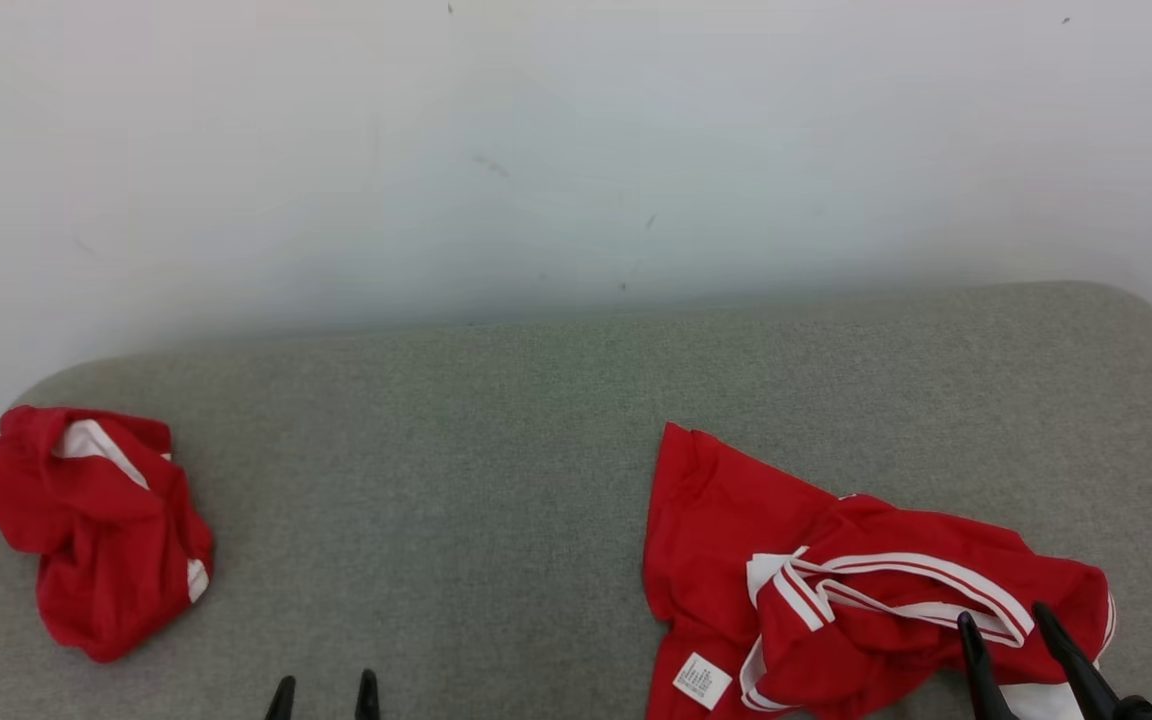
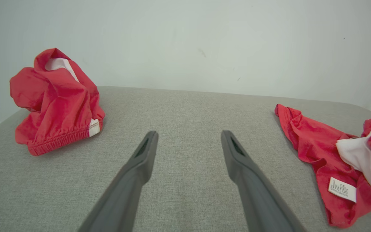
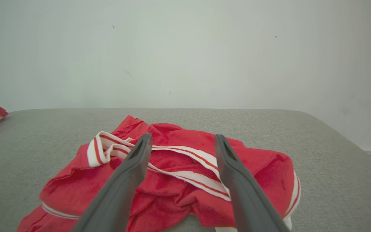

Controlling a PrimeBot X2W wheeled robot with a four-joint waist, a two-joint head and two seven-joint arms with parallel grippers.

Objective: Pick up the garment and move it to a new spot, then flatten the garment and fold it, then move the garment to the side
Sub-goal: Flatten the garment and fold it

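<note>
Red crumpled garment (image 1: 726, 530), white-striped trim

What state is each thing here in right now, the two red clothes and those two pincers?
striped garment: crumpled, unfolded, care label showing.
bunched garment: balled up, lying far left.
left pincer: open, empty.
right pincer: open, empty, over the striped garment.

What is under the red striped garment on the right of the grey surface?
The grey surface shows around the red garment, which lies on it. Bunched folds cover anything beneath. The open right hand sits over its striped trim.
</note>
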